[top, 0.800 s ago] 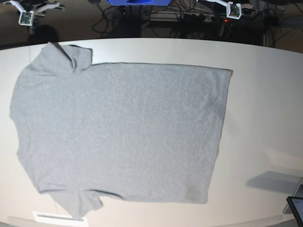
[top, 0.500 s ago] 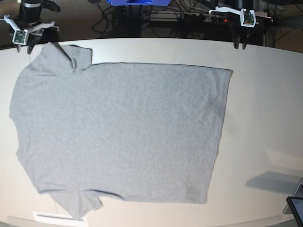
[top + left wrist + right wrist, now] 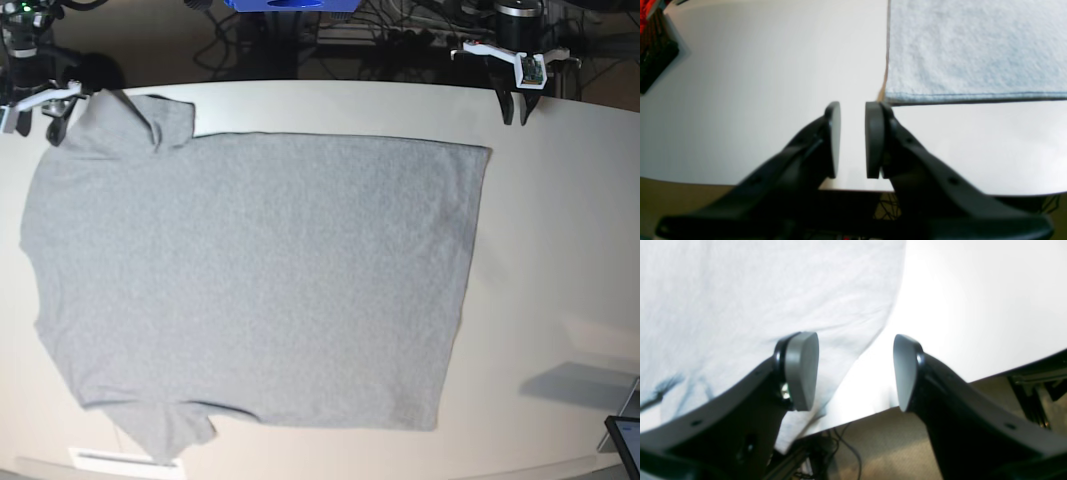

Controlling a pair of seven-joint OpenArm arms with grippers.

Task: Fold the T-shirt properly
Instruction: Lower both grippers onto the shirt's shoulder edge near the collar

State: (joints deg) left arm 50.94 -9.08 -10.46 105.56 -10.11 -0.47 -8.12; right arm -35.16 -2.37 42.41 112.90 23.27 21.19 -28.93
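T-shirt (image 3: 250, 280) flat on white table (image 3: 560, 250), plain side up. Left gripper (image 3: 514, 108) near hem corner, pads narrowly apart, empty. Right gripper (image 3: 50, 115) above sleeve, pads wide apart, empty.

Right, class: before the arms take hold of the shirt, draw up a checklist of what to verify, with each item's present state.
1. T-shirt spread flat on the table: ok.
2. Far sleeve lying flat: not ok, it is folded over.
3. Left gripper lined up with the hem corner: ok, just beside it, not touching.
4. Left gripper open enough for cloth: not ok, the gap is narrow.
5. Right gripper open and empty: ok.
6. Right gripper at the sleeve edge: ok, one of its fingers is over cloth.
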